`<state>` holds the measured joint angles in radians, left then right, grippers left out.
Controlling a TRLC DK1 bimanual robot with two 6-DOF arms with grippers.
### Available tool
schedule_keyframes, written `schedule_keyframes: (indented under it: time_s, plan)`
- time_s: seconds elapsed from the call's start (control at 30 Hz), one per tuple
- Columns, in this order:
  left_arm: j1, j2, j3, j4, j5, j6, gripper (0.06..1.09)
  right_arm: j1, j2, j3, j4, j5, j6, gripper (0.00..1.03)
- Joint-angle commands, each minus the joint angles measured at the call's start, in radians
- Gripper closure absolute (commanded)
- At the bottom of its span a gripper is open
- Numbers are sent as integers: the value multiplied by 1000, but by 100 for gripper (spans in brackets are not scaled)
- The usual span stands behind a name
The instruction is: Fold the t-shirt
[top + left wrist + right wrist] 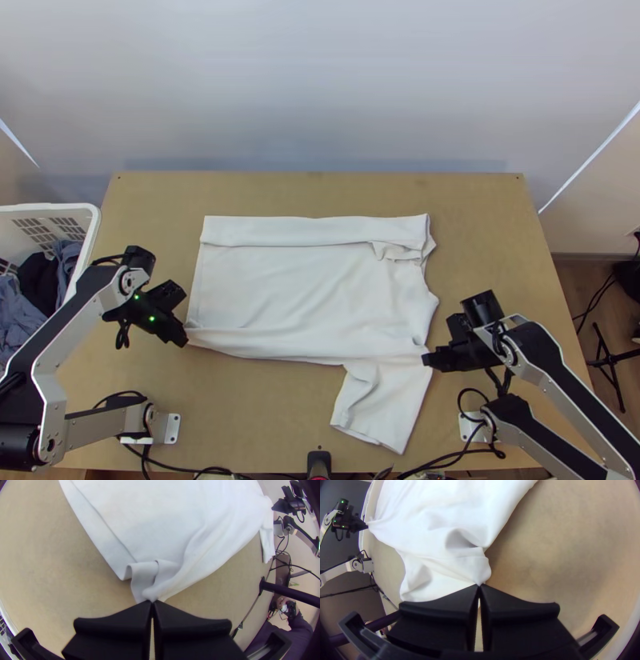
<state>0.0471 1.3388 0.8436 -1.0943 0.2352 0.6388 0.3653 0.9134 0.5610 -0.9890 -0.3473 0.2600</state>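
From where I'm standing, the table (248, 408) is looking mottled tan, and the t-shirt (304, 280) on it is showing plain white. Over the table, the left gripper (186, 339) is looking black, with 2 green lights (152, 318) glowing, and the right gripper (426, 360) is looking black too. Left of the table, the basket (93, 214) is showing white with a slotted pattern, its clothes (16, 316) looking grey-blue and black.

The T-shirt (308, 284) lies across the middle of the table (472, 208), one sleeve (386, 400) reaching toward the near edge on the right. At the shirt's near left corner is the left gripper (185, 341); at its near right side, where that sleeve begins, the right gripper (427, 359). Left of the table stands a laundry basket (90, 214) with clothes (16, 314) in it.
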Motion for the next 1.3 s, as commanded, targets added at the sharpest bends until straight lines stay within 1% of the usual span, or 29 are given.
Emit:
schedule_keyframes:
  time_s: [0.0,0.1,0.43,0.57,0.7,0.8,1.0,1.27]
  plan:
    - [11,-6,55,-15,53,-50,105,-2,4,73,-5,-2,-2,100]
    - [13,-3,83,-19,85,-65,105,4,25,122,-5,-1,-4,100]
    - [60,53,150,-7,115,-96,105,-9,82,229,-28,1,-64,100]
    - [80,71,175,-4,116,-100,105,-63,114,289,-27,1,-125,100]
    - [92,99,212,-4,138,-117,105,-135,171,370,-10,-1,-168,100]
    - [94,109,232,8,141,-129,105,-163,226,435,0,-1,-196,100]
    - [91,160,299,25,147,-163,105,-174,341,563,10,-1,-214,100]
    - [99,209,364,62,147,-203,105,-178,449,659,39,-1,-214,100]
